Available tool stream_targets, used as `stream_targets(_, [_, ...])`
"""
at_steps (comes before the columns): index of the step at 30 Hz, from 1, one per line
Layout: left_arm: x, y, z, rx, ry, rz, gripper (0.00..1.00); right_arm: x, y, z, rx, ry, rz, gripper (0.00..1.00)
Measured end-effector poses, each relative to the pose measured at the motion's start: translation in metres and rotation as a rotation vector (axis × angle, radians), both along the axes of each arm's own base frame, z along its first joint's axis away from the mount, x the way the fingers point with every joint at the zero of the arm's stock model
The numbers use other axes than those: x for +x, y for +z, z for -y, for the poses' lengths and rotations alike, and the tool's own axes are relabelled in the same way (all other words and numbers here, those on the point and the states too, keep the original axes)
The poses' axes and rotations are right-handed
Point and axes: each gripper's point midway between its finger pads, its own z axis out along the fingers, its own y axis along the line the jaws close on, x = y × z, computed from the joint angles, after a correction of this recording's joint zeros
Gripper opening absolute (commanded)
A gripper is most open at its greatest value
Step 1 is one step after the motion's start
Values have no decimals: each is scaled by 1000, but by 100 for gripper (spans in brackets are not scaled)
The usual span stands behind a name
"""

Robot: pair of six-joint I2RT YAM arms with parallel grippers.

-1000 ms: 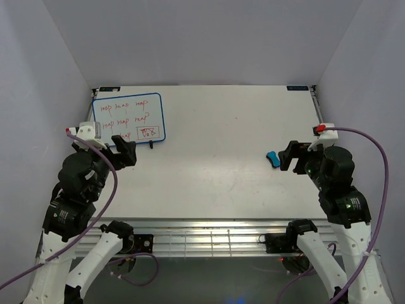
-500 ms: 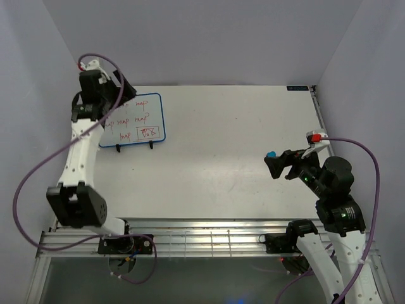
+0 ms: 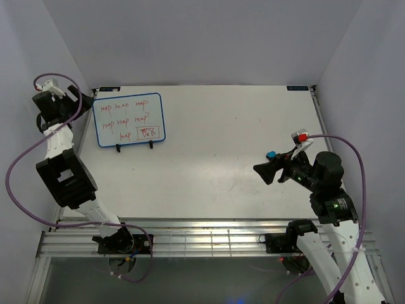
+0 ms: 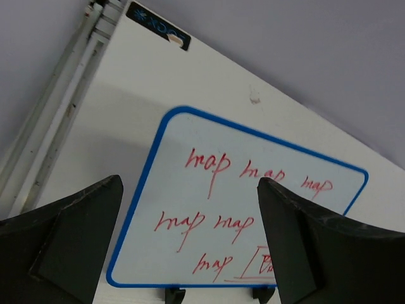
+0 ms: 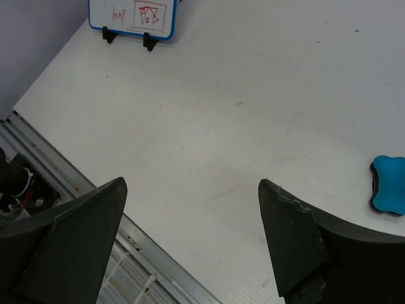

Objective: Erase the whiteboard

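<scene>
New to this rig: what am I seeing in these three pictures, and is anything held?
Two robot arms are bolted at the near edge of a white table. The wide picture looks down from above and behind them; the other two come from cameras on each wrist, the dark shapes being that arm's own fingers. A blue-framed whiteboard with red writing stands propped at the far left, and a small blue eraser lies near the right pincer. The left pincer is raised, facing the whiteboard. Both pincers are open and hold nothing.
</scene>
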Motion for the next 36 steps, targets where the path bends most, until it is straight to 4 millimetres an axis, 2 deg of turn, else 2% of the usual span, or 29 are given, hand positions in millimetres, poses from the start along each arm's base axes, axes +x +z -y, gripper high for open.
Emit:
stream_targets(4, [-12, -36, 17, -59, -137, 44, 98, -5, 4, -9, 9, 62, -7, 90])
stream_targets(7, [-20, -59, 22, -86, -205, 44, 98, -9, 6, -15, 6, 101, 1, 90])
stream_targets(15, [-15, -81, 8, -48, -307, 73, 98, -15, 7, -18, -13, 141, 19, 90])
stream_targets(24, [20, -96, -8, -51, -394, 105, 98, -16, 11, -19, -28, 160, 39, 90])
stream_targets(31, [25, -108, 9, -133, -553, 151, 93, -12, 9, -21, -37, 167, 19, 90])
stream_targets(36, [27, -126, 27, -210, -649, 151, 80, -11, 10, -21, -42, 170, 21, 90])
